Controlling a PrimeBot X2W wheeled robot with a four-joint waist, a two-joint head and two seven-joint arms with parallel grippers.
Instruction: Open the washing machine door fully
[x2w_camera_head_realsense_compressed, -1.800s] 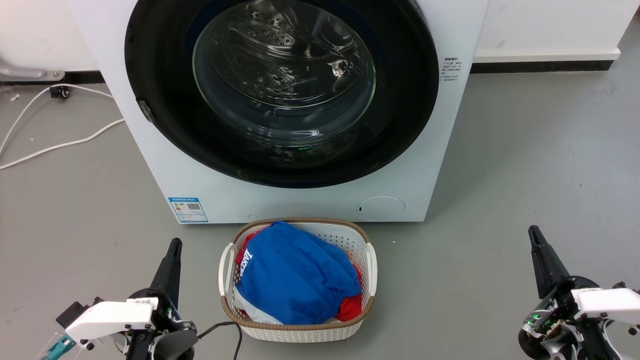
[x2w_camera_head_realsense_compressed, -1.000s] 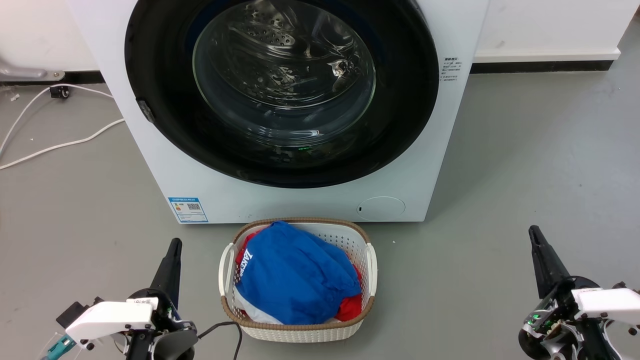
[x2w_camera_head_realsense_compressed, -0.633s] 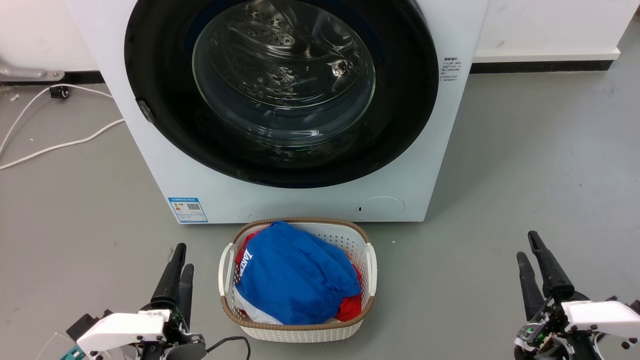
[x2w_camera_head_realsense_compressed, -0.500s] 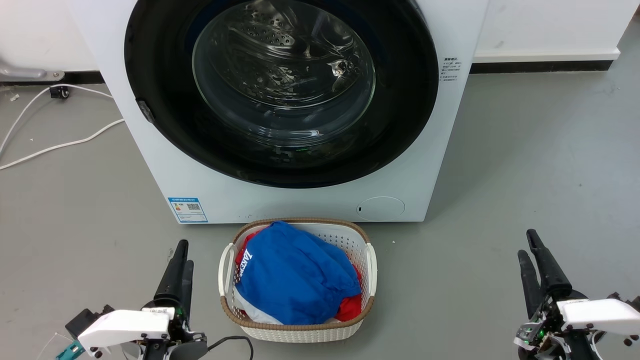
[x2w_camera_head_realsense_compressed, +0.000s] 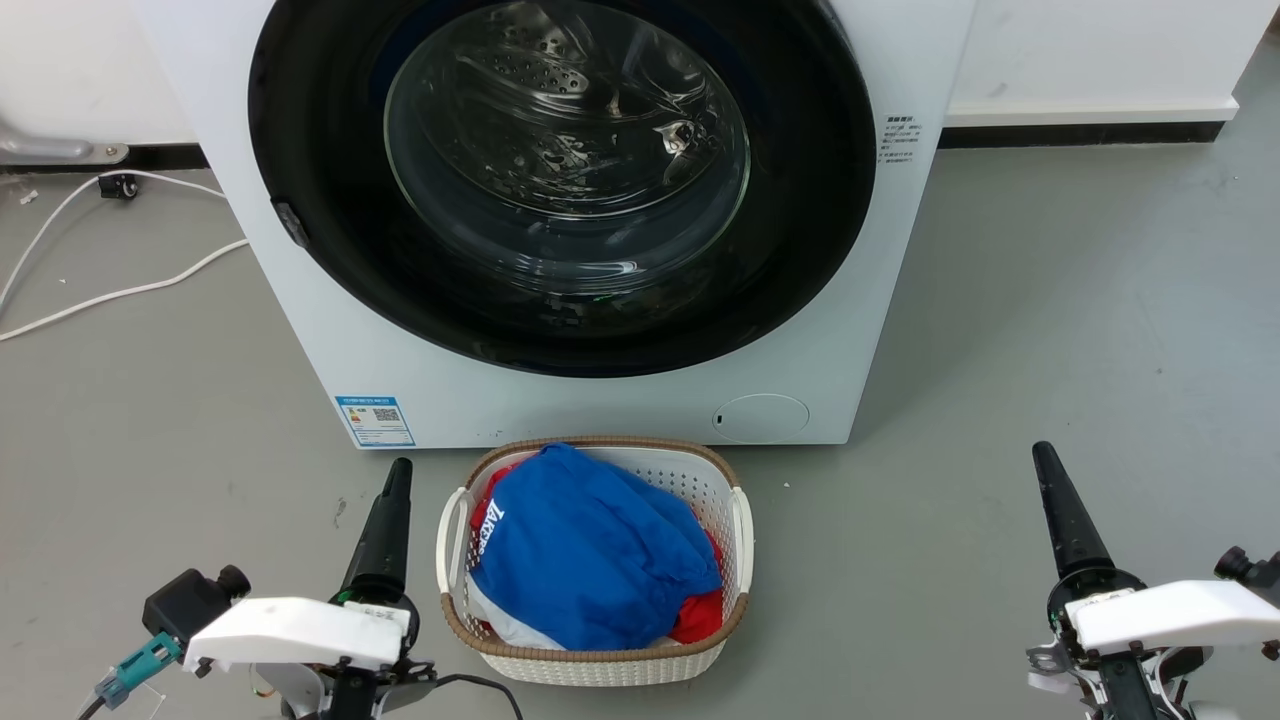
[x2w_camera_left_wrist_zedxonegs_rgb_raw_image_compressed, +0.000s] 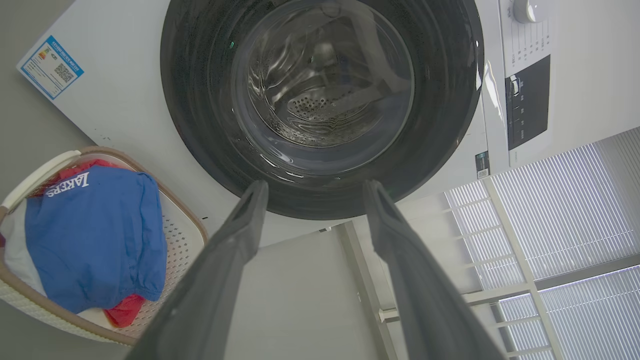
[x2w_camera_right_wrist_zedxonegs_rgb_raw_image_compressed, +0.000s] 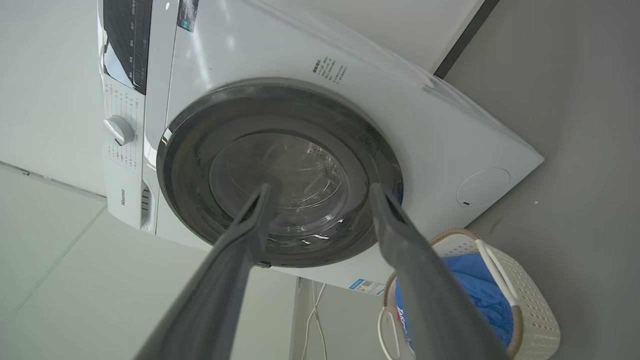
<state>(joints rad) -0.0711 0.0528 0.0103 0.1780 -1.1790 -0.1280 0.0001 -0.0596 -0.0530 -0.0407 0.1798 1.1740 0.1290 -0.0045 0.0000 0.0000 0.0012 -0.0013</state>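
Left hand (x2w_camera_left_wrist_zedxonegs_rgb_raw_image_compressed: 315, 186), right hand (x2w_camera_right_wrist_zedxonegs_rgb_raw_image_compressed: 320, 187) advanced; washing machine door (x2w_camera_head_realsense_compressed: 565, 180) shut; jersey (x2w_camera_left_wrist_zedxonegs_rgb_raw_image_compressed: 95, 235) reads LAKERS.

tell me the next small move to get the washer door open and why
Probably move the left claw toward the small grey tab on the left rim of the washing machine door. The door sits shut against the white machine, the claw points open at the machine at about door height, apart from the door, and that tab, which looks like the catch, is on its side.

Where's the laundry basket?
Head view, bottom centre: the laundry basket sits on the floor before the washing machine, between the left gripper and right gripper.
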